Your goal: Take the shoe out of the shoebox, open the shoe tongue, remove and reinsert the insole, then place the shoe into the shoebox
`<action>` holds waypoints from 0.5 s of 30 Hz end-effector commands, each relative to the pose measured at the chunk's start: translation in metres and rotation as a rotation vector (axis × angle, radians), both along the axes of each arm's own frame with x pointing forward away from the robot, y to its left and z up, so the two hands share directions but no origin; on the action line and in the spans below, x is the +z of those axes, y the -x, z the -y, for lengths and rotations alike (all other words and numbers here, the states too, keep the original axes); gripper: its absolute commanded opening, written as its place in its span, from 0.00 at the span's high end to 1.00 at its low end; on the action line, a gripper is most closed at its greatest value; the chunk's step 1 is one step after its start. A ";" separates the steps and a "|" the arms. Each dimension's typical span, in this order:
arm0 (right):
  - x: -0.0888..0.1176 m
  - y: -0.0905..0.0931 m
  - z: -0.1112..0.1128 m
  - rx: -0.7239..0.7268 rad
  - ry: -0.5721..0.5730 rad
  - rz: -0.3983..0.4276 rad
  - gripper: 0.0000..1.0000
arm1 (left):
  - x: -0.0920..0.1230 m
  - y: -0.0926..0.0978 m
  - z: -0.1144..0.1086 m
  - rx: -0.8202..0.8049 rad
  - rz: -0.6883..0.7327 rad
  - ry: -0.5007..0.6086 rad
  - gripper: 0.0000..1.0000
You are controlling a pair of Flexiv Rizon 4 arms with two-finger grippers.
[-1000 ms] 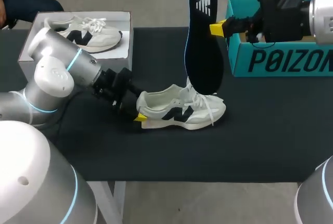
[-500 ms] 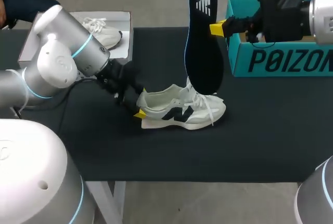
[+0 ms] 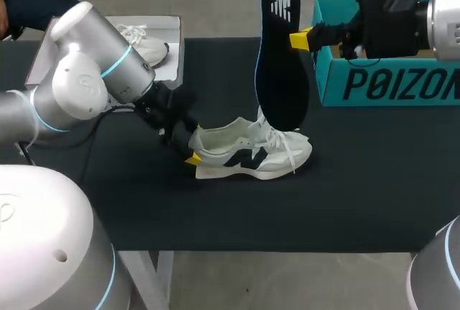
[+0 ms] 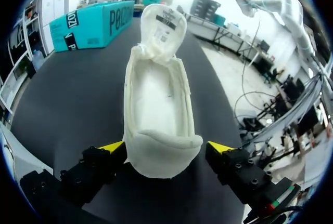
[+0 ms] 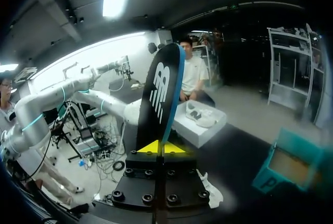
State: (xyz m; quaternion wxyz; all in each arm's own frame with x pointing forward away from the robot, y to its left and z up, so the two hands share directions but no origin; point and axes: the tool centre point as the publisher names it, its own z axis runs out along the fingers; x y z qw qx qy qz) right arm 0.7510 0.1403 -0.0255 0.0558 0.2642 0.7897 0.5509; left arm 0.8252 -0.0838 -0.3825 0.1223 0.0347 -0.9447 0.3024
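A white sneaker with a dark logo lies on its sole on the black table, toe to the right. My left gripper is open at its heel. In the left wrist view the heel of the sneaker sits between the spread fingers of the gripper, and the inside is bare, with the tongue lifted. My right gripper is shut on the edge of the dark insole, holding it upright above the sneaker. The right wrist view shows the insole pinched between the yellow tips of the gripper.
A white shoebox with a second sneaker stands at the back left, partly behind my left arm. A teal box stands at the back right, under my right arm. The table's front edge runs well below the sneaker.
My left arm's elbow has swung up and back, covering more of the white shoebox, while its gripper stays at the heel. The right arm and the insole have not moved.
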 end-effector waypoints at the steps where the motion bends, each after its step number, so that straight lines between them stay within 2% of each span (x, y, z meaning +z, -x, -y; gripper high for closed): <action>1: -0.001 -0.002 -0.002 -0.001 0.001 -0.001 1.00 | 0.027 -0.005 0.007 0.010 -0.095 -0.214 0.00; 4: -0.001 -0.002 -0.002 -0.001 0.001 -0.001 1.00 | 0.035 -0.005 0.007 0.044 -0.134 -0.332 0.00; 8: -0.001 -0.002 -0.002 -0.001 0.001 -0.001 1.00 | 0.033 -0.010 0.006 0.065 -0.173 -0.430 0.00; 12: -0.001 -0.002 -0.002 -0.001 0.001 -0.001 1.00 | 0.035 -0.010 0.014 0.078 -0.217 -0.648 0.00; 14: -0.001 -0.002 -0.002 -0.001 0.001 -0.001 1.00 | 0.040 -0.009 0.016 0.050 -0.204 -0.663 0.00; 15: -0.001 -0.002 -0.002 -0.001 0.001 -0.001 1.00 | 0.042 -0.008 0.017 0.052 -0.200 -0.708 0.00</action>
